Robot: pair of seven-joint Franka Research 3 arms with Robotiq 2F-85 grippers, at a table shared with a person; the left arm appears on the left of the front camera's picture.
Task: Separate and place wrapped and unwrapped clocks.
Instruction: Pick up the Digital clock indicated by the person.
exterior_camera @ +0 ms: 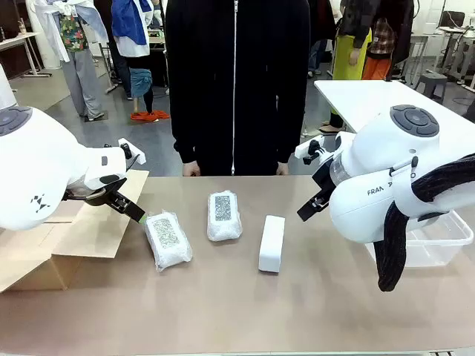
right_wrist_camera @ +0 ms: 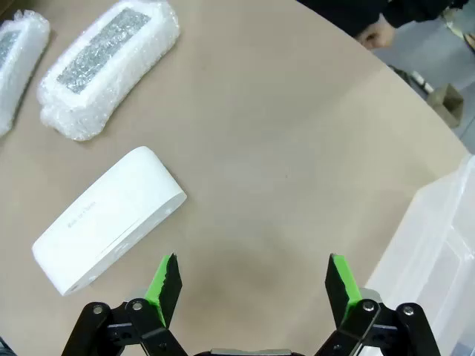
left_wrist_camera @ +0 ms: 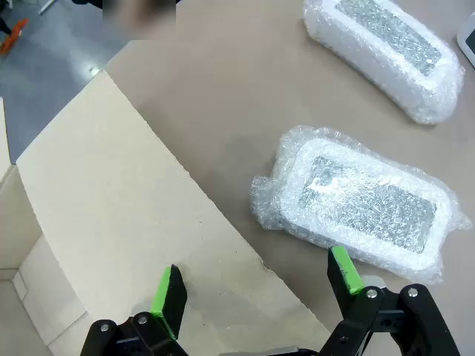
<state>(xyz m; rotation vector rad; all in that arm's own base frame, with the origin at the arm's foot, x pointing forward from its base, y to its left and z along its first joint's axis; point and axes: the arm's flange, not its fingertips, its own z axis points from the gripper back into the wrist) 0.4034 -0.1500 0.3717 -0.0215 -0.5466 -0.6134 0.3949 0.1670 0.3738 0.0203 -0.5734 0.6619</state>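
Gaping wide, left claw (left_wrist_camera: 256, 278) hovers beside wrapped clock (left_wrist_camera: 356, 204), right claw (right_wrist_camera: 252, 274) near bare clock (right_wrist_camera: 107, 219).

Even indoor light falls across a brown tabletop (exterior_camera: 223, 311) in a busy workshop hall. Ahead of the left claw (left_wrist_camera: 254, 271), past the tabletop's far edge, a smooth grey floor (left_wrist_camera: 52, 59) runs back into the room and carries a small glint of reflected light. Well beyond the right claw (right_wrist_camera: 252, 268), a white table (exterior_camera: 386, 100) stands on that floor, with a dark seat (exterior_camera: 433, 80) just behind it and more white desks (exterior_camera: 456, 33) at the back of the room. Far off on the left claw's side, a pale table (exterior_camera: 18, 41) on thin legs stands near the back.
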